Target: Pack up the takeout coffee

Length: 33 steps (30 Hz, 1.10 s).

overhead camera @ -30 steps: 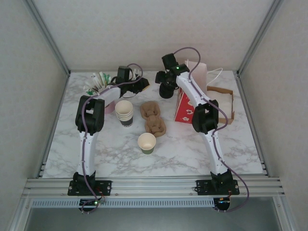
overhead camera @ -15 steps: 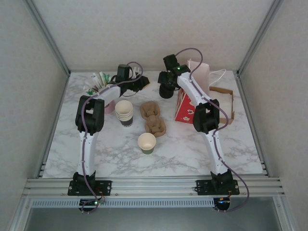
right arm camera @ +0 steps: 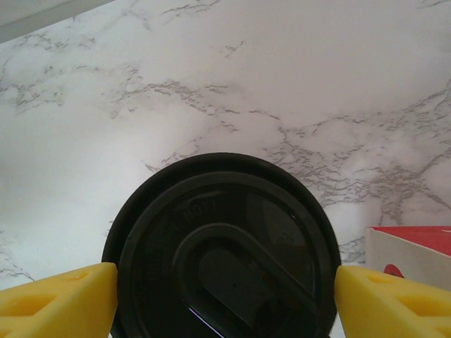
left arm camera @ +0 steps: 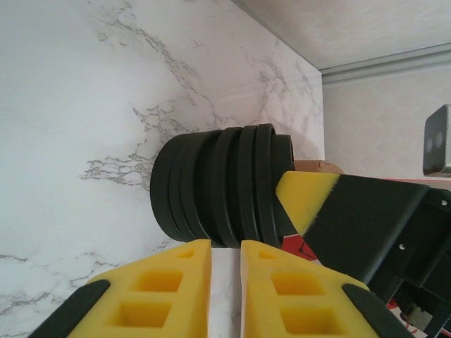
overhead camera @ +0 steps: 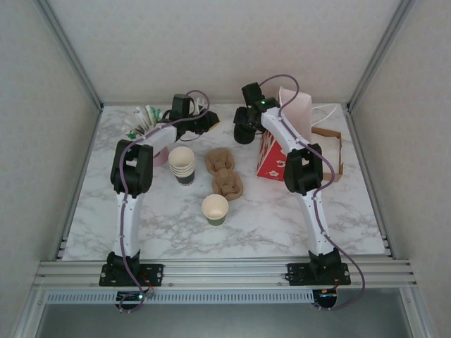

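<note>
- Right arm [overhead camera: 282,137] has shifted slightly rightward; right end effector [right arm camera: 225,292] fingers bracket the lid [right arm camera: 225,239], whose lower edge is cropped; clamping cannot be told.
- Left end effector [left arm camera: 225,246]: nearly together, empty.
- Paper cup [overhead camera: 215,209] stands front-centre on desk [overhead camera: 141,225].

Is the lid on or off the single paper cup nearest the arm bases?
Off. The single paper cup stands upright, its mouth open and pale inside visible from above; nothing black covers it.
</note>
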Tool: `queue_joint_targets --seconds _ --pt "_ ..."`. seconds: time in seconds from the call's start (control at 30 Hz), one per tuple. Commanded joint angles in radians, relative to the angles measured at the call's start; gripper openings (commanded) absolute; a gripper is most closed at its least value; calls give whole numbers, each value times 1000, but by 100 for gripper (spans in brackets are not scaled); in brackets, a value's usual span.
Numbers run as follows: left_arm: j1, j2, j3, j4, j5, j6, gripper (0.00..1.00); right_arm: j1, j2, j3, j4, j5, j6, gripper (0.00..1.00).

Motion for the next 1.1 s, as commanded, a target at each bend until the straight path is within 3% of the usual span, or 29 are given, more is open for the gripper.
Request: queue_joint_targets --seconds 0.0,0.43,1.07 --pt "-2 3 25 2 7 12 18 -6 -43 -19 36 -31 15 78" --pt "-4 10 19 20 13 1 19 -3 -62 -46 58 -93 -1 65" --pt "-8 52 -13 184 104 -96 25 31 -76 -41 22 -139 -4 63"
